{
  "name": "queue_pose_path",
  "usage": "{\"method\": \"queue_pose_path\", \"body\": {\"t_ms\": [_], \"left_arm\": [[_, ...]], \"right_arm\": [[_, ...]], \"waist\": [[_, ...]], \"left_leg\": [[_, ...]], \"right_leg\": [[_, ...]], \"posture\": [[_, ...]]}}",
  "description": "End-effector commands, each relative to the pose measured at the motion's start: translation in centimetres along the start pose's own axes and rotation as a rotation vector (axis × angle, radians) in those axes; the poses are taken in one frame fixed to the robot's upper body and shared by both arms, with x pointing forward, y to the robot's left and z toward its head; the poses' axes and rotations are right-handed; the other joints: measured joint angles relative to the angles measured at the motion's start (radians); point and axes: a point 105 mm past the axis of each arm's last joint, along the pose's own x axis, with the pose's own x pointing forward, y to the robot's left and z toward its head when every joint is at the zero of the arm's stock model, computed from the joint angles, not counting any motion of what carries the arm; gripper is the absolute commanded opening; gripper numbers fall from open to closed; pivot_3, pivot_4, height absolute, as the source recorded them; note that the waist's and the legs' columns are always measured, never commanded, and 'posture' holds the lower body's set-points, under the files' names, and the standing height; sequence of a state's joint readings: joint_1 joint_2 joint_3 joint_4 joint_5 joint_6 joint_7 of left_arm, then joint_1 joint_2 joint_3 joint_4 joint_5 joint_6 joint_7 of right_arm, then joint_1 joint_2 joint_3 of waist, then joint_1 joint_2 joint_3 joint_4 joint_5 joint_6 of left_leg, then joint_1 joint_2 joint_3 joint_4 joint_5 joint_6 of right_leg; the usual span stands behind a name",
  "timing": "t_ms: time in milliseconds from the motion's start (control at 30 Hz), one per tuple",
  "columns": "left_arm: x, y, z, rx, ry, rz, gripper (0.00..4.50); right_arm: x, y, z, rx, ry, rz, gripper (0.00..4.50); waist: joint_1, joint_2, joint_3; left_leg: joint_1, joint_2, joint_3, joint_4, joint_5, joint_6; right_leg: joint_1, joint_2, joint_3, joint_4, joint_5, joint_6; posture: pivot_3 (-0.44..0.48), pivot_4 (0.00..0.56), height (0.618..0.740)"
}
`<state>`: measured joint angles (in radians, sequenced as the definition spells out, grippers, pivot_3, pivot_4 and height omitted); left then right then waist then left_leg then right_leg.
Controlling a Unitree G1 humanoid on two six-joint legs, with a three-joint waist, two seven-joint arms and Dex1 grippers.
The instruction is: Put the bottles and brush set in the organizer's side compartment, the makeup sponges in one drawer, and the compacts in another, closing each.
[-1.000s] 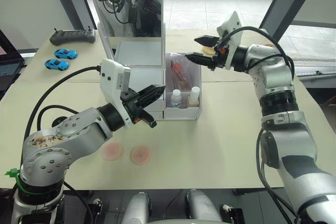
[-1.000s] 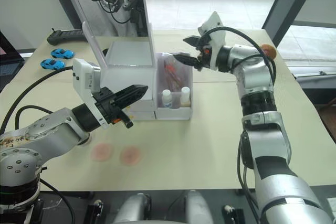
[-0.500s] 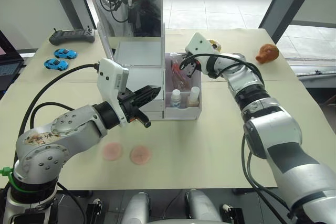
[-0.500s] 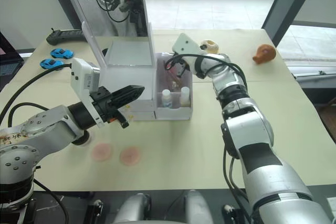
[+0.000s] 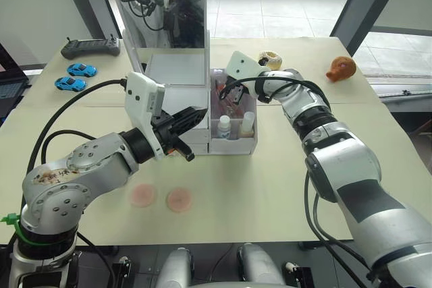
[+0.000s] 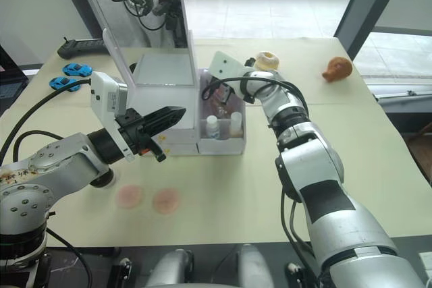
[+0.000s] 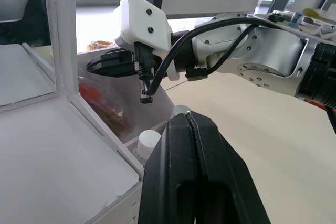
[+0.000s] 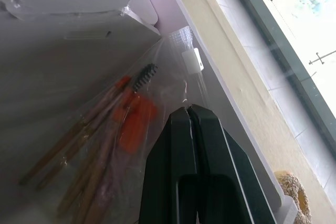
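The right gripper [image 5: 228, 91], fingers pressed together, pinches the brush set [image 8: 113, 129] pouch, whose long axis runs slantwise beside the fingers in the side compartment [image 5: 250, 144].

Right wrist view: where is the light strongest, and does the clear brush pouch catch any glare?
Right wrist view: daylight burns white through the window beyond the side compartment; the brush pouch carries only thin pale glints along its creases. Left eye view: the mirror reflects dark cables, with no glare.
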<state>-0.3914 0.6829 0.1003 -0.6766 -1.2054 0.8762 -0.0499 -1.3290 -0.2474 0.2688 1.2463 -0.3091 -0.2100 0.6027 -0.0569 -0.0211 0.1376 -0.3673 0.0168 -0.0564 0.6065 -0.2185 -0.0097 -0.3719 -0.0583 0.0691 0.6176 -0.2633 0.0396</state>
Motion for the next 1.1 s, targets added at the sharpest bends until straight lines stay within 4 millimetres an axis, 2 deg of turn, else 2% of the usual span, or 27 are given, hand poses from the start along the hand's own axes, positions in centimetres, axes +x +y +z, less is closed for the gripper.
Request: {"method": "queue_pose_path", "body": {"t_ms": [33,133,233,400,467,533,700,800,833,933,1000,1100], "left_arm": [[0.2,-0.3,0.8,0.026,-0.029,-0.013,0.0],[0.2,-0.3,0.8,0.025,-0.031,-0.016,0.0],[0.0,-0.1,0.7,0.025,-0.029,-0.015,0.0],[-0.5,0.2,0.8,0.032,-0.022,-0.018,0.0],[-0.9,0.4,1.0,0.034,-0.024,-0.035,0.0],[-1.6,0.9,1.2,0.051,-0.015,-0.054,0.0],[-3.4,2.7,1.6,0.093,0.008,-0.061,0.0],[-5.4,5.0,2.1,0.13,0.033,-0.025,0.0],[-6.2,5.8,2.3,0.139,0.038,-0.007,0.0],[-8.4,7.8,2.3,0.181,0.077,0.038,0.6],[-9.7,9.3,1.5,0.221,0.149,0.09,1.22],[-11.7,10.7,1.5,0.218,0.153,0.11,2.17]], "right_arm": [[0.5,1.5,-0.4,-0.031,0.052,0.082,0.03],[0.3,0.7,0.0,-0.064,0.044,0.058,0.03],[-0.8,-1.6,2.0,-0.031,-0.066,0.007,0.03],[-3.8,-4.6,4.1,0.022,-0.236,-0.013,0.03],[-5.8,-5.9,4.4,0.042,-0.292,-0.01,0.03],[-9.1,-6.9,4.1,0.102,-0.361,0.015,0.03],[-14.8,-6.4,2.2,0.228,-0.408,0.05,0.03],[-18.2,-5.7,-0.7,0.339,-0.374,0.017,0.03],[-19.2,-5.2,-1.8,0.365,-0.349,0.009,0.2],[-21.5,-3.7,-4.2,0.432,-0.287,-0.011,0.81],[-23.0,-3.1,-5.0,0.495,-0.286,-0.017,1.51],[-25.3,-2.7,-6.8,0.531,-0.232,-0.05,2.49]], "waist": [[-0.001,0.0,0.0],[-0.004,0.0,0.0],[-0.003,0.0,0.0],[0.0,0.0,0.0],[0.001,0.0,0.0],[0.005,0.0,0.0],[0.012,0.0,0.0],[0.01,0.001,0.001],[0.01,0.001,0.001],[0.011,0.002,0.001],[0.01,0.002,0.001],[0.012,0.005,0.002]], "left_leg": [[0.0,0.0,0.0,0.0,0.0,0.0],[0.0,0.0,0.0,0.0,0.0,0.0],[0.0,0.0,0.0,0.0,0.0,0.0],[-0.002,-0.001,0.0,0.001,0.0,0.0],[-0.001,-0.001,0.0,0.0,0.0,0.0],[-0.001,0.0,-0.001,0.0,0.0,0.0],[-0.001,0.0,0.0,0.0,0.0,0.0],[-0.001,0.0,0.001,0.0,0.0,0.0],[-0.001,0.0,0.001,0.0,0.0,0.0],[0.0,0.001,0.002,0.0,-0.001,0.001],[-0.001,0.001,0.004,0.0,-0.001,0.001],[-0.001,0.001,0.005,0.0,-0.001,0.002]], "right_leg": [[0.0,0.0,0.0,0.0,0.0,0.0],[0.0,0.0,0.0,0.0,0.0,0.0],[0.0,0.0,0.0,0.001,0.0,0.0],[-0.001,-0.001,0.0,0.0,0.0,0.0],[-0.001,-0.001,0.0,0.0,0.0,0.0],[-0.001,0.0,-0.001,0.0,0.0,0.0],[0.0,-0.001,-0.001,-0.001,0.0,0.001],[0.0,0.0,0.0,-0.001,0.0,0.001],[0.0,0.0,0.0,-0.001,-0.001,0.0],[0.0,0.0,0.0,-0.001,-0.001,0.0],[-0.001,0.0,0.001,-0.002,-0.001,0.0],[-0.001,-0.001,0.001,-0.002,-0.002,0.001]], "posture": [[0.0,0.15,0.74],[0.0,0.15,0.74],[0.0,0.15,0.74],[0.0,0.15,0.74],[0.0,0.15,0.74],[0.0,0.15,0.74],[0.0,0.15,0.74],[0.0,0.15,0.74],[0.0,0.15,0.74],[0.0,0.15,0.74],[0.0,0.15,0.74],[0.0,0.15,0.74]]}}
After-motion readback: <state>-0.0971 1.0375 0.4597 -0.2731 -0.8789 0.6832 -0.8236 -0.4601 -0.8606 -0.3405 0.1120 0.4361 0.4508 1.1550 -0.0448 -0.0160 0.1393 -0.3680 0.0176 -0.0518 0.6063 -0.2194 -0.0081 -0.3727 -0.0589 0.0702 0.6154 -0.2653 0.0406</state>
